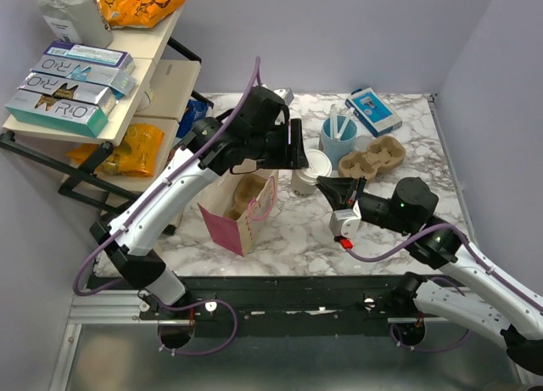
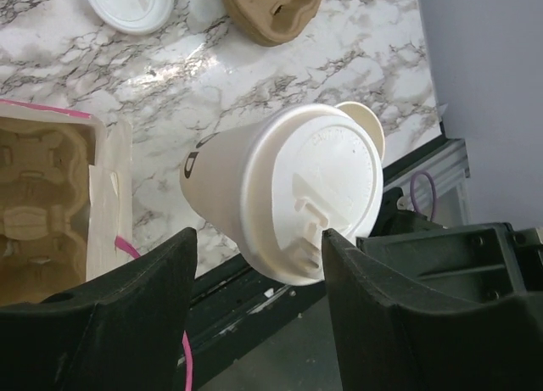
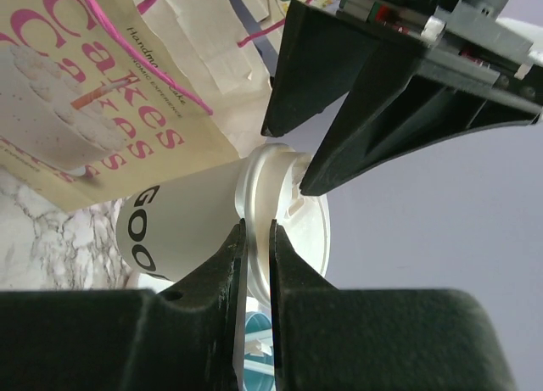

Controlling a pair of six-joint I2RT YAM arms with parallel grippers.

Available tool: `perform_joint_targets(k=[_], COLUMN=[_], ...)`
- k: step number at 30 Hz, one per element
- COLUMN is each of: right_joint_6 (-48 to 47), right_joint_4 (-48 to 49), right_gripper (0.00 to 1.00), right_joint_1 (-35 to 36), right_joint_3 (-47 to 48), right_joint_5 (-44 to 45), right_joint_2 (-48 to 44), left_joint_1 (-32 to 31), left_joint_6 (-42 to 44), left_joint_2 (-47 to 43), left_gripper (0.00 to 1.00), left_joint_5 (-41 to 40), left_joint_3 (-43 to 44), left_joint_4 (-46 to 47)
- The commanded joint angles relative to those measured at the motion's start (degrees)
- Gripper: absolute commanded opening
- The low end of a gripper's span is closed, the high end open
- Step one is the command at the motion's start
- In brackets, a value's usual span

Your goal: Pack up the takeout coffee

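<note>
The takeout coffee (image 1: 307,175), a white paper cup with a white lid and dark lettering, sits right of the pink-and-cream paper bag (image 1: 246,209). My right gripper (image 1: 327,186) is shut on the lid's rim; in the right wrist view the fingers (image 3: 257,230) pinch the rim of the cup (image 3: 182,226). My left gripper (image 1: 299,145) is open just above the cup. In the left wrist view its fingers (image 2: 259,238) stand wide on either side of the lid (image 2: 314,187), the right finger close to the lid's edge.
The bag (image 2: 102,153) holds a cardboard carrier (image 2: 34,204). A second cardboard carrier (image 1: 373,160), a light-blue mug with white sticks (image 1: 338,135) and a blue box (image 1: 373,111) stand behind the cup. A loose white lid (image 2: 127,1) lies nearby. A shelf (image 1: 127,77) stands at the left.
</note>
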Motion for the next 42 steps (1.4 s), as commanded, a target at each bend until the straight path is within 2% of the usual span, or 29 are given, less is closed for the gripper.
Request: perform_joint_targets(k=[1,4,8,13,14,21,24,25,27,28,29,36,37,38,41,42], right_joint_6=[-1.0,-1.6,-2.2,-2.7,-2.9,-1.2,-0.1,0.3,1.8,2.2,2.6,6.1,6.9,8.5,16.7,23.5], right_joint_4=[-1.8,-1.5,-1.5,-2.1,-2.0,-2.0,-2.2,-2.8,-3.5,-4.7,-5.1,-4.1,-1.4,0.2,5.6,6.7], right_gripper=[0.01,0.01,0.01,0.01,0.01,0.01,0.09,0.21,0.30,0.42,0.47,0.63,0.76,1.00,1.00,1.00], right_joint_1=[0.7,0.9,1.5,2.5,2.7,3.9,3.9,3.9,4.1,4.0,4.0,4.0,4.1,4.0,3.9,4.0], right_joint_3=[2.0,2.0,2.0,2.3,2.3,2.9,3.0,3.3,3.8,4.5,4.8,4.5,4.2,3.8,4.3,6.1], right_joint_5=[-0.7,-0.1,0.4,2.5,3.4,4.6,4.3,4.2,4.2,4.1,3.7,-1.0,-1.0,-1.2,-0.8,1.5], right_joint_2=[0.1,0.1,0.2,0.7,0.8,1.1,0.7,0.6,0.4,0.4,0.1,-4.2,-4.8,-5.5,-7.7,-8.0], left_joint_1=[-0.5,-0.7,-1.4,-1.9,-2.1,-2.3,-2.3,-2.3,-2.3,-2.3,-2.3,-2.3,-2.3,-2.3,-2.3,-2.3], left_joint_6=[-2.4,-2.8,-4.4,-5.4,-5.6,-6.7,-6.9,-7.0,-7.0,-7.0,-6.9,-6.6,-6.4,-6.4,-5.9,-5.7], left_joint_2=[1.2,1.8,2.5,2.9,2.9,3.1,3.3,3.3,3.5,3.5,3.6,2.4,2.2,1.7,0.7,-0.2], left_gripper=[0.65,0.62,0.50,0.42,0.35,0.11,0.03,0.02,0.01,0.00,0.00,0.00,0.00,0.00,0.00,0.00], left_joint_5=[-2.6,-2.7,-3.4,-2.4,-2.4,-3.0,-3.2,-3.3,-3.3,-3.3,-3.3,-3.2,-3.0,-2.9,-3.0,-2.9], left_joint_3=[1.9,2.1,1.6,1.8,1.9,2.2,2.5,2.8,3.3,3.6,3.8,4.5,4.7,4.9,5.9,6.2], left_joint_4=[-1.8,-2.6,-3.4,-3.0,-3.0,-3.4,-3.3,-3.3,-3.1,-3.1,-3.1,-1.8,-1.7,-1.7,-1.4,-1.3])
